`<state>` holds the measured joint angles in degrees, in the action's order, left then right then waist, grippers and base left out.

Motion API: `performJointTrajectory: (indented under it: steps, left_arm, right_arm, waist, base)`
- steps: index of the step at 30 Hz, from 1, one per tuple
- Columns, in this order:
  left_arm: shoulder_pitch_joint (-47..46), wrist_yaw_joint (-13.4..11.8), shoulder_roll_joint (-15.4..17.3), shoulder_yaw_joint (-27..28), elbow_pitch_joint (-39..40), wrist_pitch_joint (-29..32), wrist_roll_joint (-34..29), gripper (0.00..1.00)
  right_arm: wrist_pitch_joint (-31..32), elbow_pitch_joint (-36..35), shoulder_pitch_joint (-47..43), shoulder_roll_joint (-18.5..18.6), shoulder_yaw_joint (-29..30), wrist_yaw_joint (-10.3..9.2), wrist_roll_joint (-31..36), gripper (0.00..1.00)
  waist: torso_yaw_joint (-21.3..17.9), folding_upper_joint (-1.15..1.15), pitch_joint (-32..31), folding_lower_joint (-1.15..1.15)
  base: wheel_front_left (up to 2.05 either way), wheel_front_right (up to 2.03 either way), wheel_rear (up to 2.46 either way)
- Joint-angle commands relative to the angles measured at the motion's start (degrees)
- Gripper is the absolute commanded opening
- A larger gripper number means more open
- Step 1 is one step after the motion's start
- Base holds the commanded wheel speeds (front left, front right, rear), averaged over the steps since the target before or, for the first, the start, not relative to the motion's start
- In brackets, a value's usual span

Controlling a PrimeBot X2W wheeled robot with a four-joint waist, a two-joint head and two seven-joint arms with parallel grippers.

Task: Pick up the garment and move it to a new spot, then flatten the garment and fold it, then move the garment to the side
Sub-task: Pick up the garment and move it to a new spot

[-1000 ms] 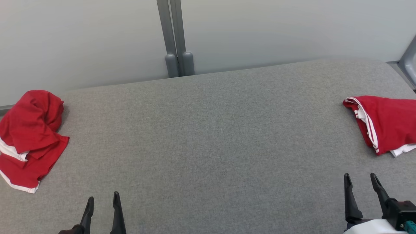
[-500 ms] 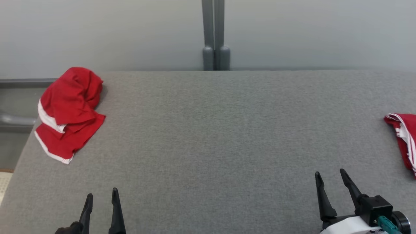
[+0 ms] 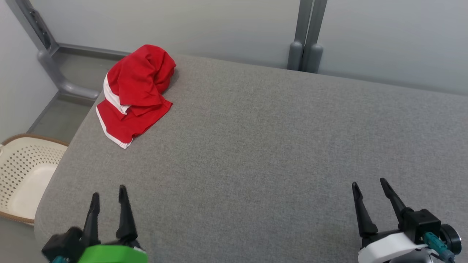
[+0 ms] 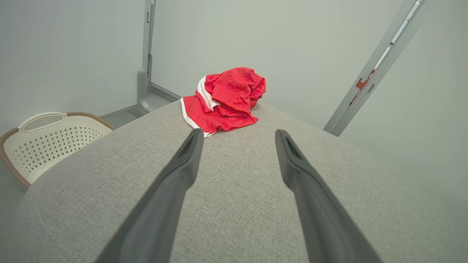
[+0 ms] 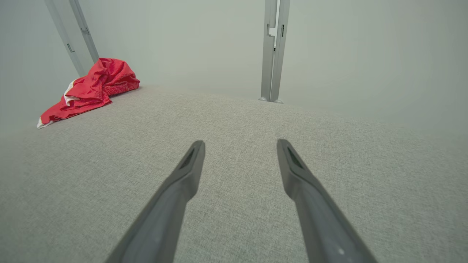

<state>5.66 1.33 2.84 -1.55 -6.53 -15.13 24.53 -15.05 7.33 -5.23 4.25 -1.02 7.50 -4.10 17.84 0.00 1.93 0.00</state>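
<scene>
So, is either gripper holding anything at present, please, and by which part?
Nothing is held: left gripper and right gripper are open; the garment lies untouched.

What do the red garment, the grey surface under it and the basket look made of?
Red garment: soft matte fabric, probably knit, white trim; it slumps in loose folds.
Grey surface: matte upholstery-like cloth; fine heathered weave shows.
Basket: likely cream moulded plastic, with diamond perforations and a brown rim.
</scene>
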Motion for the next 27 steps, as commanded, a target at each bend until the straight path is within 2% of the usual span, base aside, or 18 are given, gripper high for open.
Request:
performJointTrajectory:
  steps: [1,5,8,13,18,21,27]
  left_arm:
    - [-3.8,1.6,0.1,-1.2,-1.9,0.0,0.6,1.0]
    - [-16.7,4.1,0.3,-2.8,-9.8,0.0,0.0,1.0]
    - [-27.5,4.9,1.3,-2.9,-16.8,0.8,1.1,1.0]
    - [-45.4,5.5,4.4,-2.7,-28.0,5.8,2.3,1.0]
    - [-57.8,5.6,7.9,-1.6,-39.7,9.3,3.2,1.0]
    - [-63.8,4.8,10.5,-0.6,-46.9,11.1,3.8,1.0]
    - [-70.1,3.8,13.9,-0.1,-56.9,10.9,3.4,1.0]
  right_arm:
    - [-0.2,-0.5,1.7,0.4,0.5,-0.01,-0.7,1.0]
    - [-0.2,-1.8,5.9,3.1,0.0,-0.02,0.0,1.0]
    - [-0.2,-3.0,10.0,5.5,-0.5,-0.02,0.6,1.0]
    - [-0.2,-5.2,15.6,8.9,-1.1,-0.02,1.2,1.0]
    - [-0.2,-6.5,18.9,11.5,-2.4,-0.02,1.2,1.0]
    - [-0.2,-7.7,20.3,12.7,-3.7,-0.02,0.9,1.0]
    - [0.0,-8.5,20.0,13.2,-5.2,-0.03,0.9,1.0]
  waist:
    - [0.0,0.0,5.9,0.0]
    - [-0.8,0.0,14.0,0.0]
    - [-1.6,0.0,20.6,0.0]
    - [-3.0,0.0,30.5,0.0]
    - [-5.1,0.0,36.1,0.0]
    - [-6.8,0.0,38.5,0.0]
    - [-9.6,0.0,39.9,0.0]
  base:
    - [0.0,0.0,0.0]
    - [0.0,0.0,0.0]
    - [0.0,0.0,0.0]
    - [0.0,0.0,0.0]
    - [0.0,0.0,0.0]
    - [0.0,0.0,0.0]
    - [0.0,0.0,0.0]
